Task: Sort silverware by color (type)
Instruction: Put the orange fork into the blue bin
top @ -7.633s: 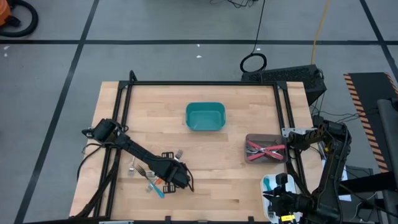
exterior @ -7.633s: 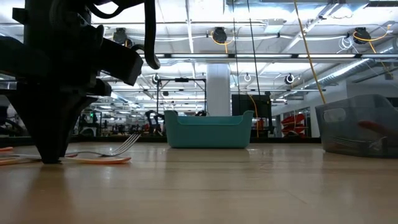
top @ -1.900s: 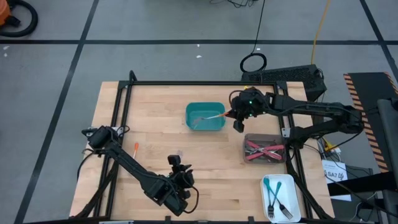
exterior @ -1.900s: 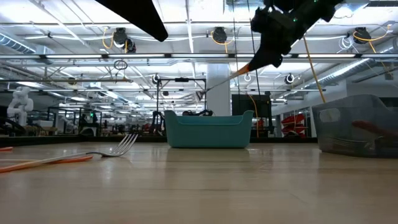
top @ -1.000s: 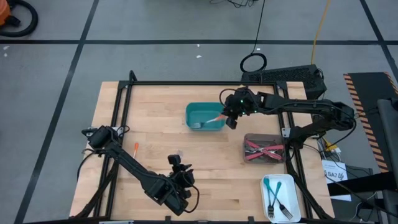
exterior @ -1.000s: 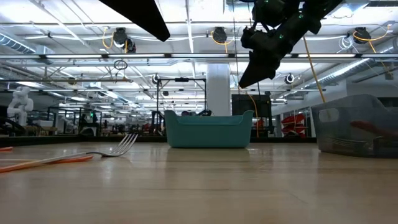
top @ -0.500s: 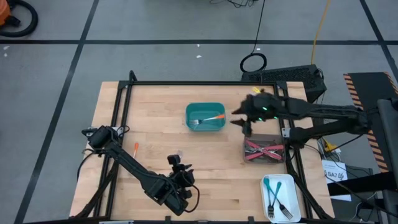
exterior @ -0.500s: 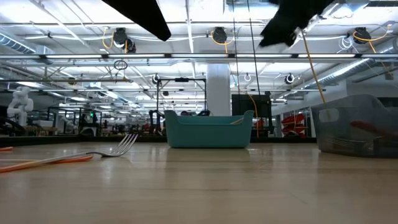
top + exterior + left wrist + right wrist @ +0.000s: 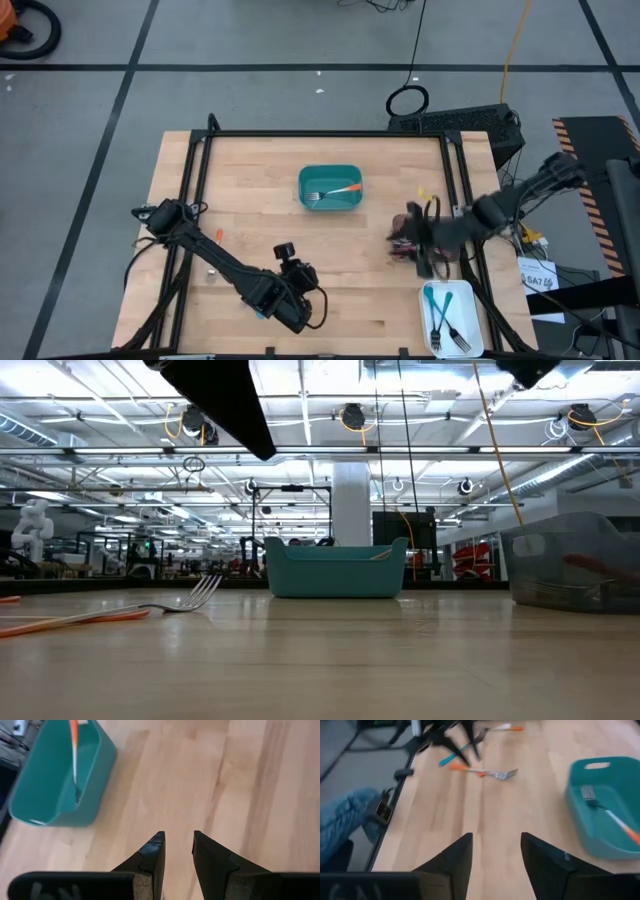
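While both dark tapered claws gape empty, an orange-handled fork (image 9: 335, 191) lies in the rounded teal tub (image 9: 306, 177).

Two dark, nearly black jointed arms are seen, each ending in a gripper: the left gripper (image 9: 175, 851) and the right gripper (image 9: 496, 851). Each pair of fingers is matte black, wedge-shaped and tapered to blunt tips. Black cables are looped around the left arm's base.
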You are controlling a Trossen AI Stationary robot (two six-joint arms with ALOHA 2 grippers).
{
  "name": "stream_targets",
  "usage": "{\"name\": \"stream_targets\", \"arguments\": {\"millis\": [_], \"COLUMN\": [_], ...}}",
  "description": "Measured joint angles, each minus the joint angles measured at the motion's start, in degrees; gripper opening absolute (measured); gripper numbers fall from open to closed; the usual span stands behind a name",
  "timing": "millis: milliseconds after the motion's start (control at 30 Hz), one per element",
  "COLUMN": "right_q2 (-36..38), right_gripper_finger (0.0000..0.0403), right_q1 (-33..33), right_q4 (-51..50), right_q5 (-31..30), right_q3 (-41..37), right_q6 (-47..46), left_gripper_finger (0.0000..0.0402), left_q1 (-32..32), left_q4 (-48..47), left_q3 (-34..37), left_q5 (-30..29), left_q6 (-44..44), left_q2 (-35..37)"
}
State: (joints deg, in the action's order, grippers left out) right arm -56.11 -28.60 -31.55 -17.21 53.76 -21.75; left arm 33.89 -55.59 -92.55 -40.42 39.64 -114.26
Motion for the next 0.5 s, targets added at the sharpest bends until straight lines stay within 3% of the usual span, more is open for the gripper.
{"name": "stream_targets", "arguments": {"millis": [267, 500], "right_q2": [-8.5, -15.8], "right_gripper_finger": [0.0159, 0.0159], "right_q1": [-13.5, -19.0], "right_q4": [0.8, 1.3], "right_q5": [-8.3, -9.4], "right_q3": [0.0, 0.0], "right_q6": [-3.1, -2.3], "left_gripper_finger": [0.0099, 0.0099], "left_q1": [0.5, 0.7], "left_q4": [-4.0, -14.9], "left_q3": [0.0, 0.0], "left_q5": [3.8, 7.4], "left_q6": [15.1, 40.1], "left_q2": [0.0, 0.0]}}
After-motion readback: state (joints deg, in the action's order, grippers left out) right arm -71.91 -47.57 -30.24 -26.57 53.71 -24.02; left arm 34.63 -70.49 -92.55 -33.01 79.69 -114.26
